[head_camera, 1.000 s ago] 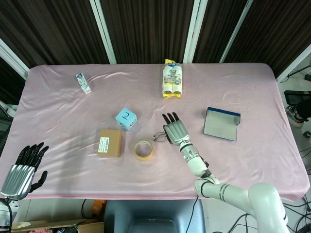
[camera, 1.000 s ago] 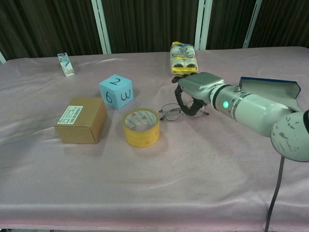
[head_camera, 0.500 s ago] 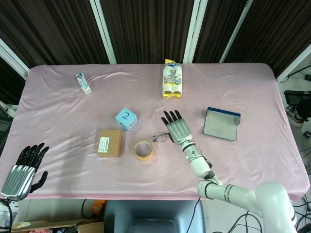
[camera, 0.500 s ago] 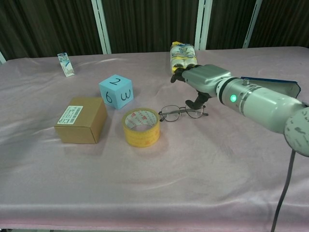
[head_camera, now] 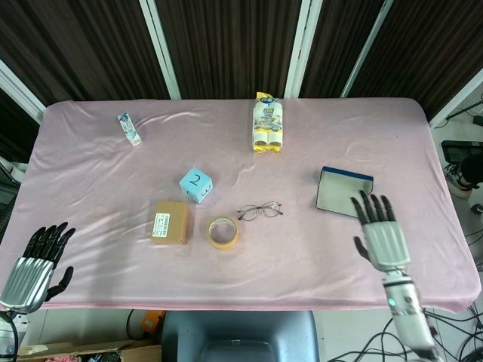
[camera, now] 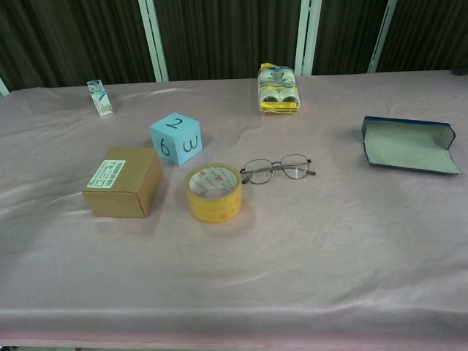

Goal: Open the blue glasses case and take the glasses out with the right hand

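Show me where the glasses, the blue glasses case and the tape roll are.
glasses [camera: 277,170], chest view, on the bridge.
blue glasses case [camera: 408,145], chest view, on the grey inner lining.
tape roll [head_camera: 223,240], head view, on the near rim.

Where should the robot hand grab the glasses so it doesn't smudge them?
Probably at the bridge of the glasses, coming straight down from above. They lie flat on the pink cloth, lenses side by side, with the thin bridge between them. The tape roll sits close on their left, so a top approach looks clearest.

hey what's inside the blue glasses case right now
Nothing: the glasses case lies open, showing only bare grey lining. The glasses lie on the cloth beside the tape roll.
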Robot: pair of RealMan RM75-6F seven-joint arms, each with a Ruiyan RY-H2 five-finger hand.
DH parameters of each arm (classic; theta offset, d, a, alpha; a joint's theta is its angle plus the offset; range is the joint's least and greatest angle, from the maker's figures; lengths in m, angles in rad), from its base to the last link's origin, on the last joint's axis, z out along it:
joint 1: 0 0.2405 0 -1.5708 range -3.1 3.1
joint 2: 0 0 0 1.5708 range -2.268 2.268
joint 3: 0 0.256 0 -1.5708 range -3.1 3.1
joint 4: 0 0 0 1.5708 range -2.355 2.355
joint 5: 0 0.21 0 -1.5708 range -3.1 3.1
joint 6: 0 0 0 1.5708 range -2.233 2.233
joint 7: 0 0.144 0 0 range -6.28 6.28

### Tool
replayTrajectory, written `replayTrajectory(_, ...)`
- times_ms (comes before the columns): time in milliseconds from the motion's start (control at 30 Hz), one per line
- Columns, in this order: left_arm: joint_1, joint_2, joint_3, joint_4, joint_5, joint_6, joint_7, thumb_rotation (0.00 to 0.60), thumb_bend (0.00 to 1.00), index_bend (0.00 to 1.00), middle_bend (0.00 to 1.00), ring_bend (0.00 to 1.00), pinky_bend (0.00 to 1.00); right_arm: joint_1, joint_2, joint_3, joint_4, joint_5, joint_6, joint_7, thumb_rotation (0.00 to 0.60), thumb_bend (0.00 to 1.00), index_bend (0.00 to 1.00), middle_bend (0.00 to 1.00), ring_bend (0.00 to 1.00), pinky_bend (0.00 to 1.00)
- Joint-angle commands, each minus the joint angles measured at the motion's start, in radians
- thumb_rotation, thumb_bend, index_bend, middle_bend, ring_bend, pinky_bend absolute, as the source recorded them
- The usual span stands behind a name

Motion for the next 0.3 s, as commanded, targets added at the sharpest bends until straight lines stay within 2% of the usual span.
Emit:
replayTrajectory(33,0.005,-0.003,0.0,0.002,0.006,0.012,0.005,0.6,0.42,0.0,0.0,0.0,0.05,-0.162,0.03,-0.077,0.076,-0.081,0.146,0.173,0.6,0.48,0.08,0.05,0.0,0.0)
replayTrajectory(133,0.01,-0.005,0.002,0.003,0.016,0.025,0.008,0.6,0.42,0.0,0.0,0.0,0.05,-0.19,0.014,-0.068,0.132,-0.106,0.165,0.232,0.6,0.48,0.09,0.04,0.0,0.0)
replayTrajectory(300,0.022,-0.008,0.004,0.006,0.026,0.048,0.014,0.6,0.42,0.0,0.0,0.0,0.05,-0.203,0.026,-0.046,0.137,-0.114,0.14,0.269,0.6,0.48,0.1,0.04,0.0,0.0)
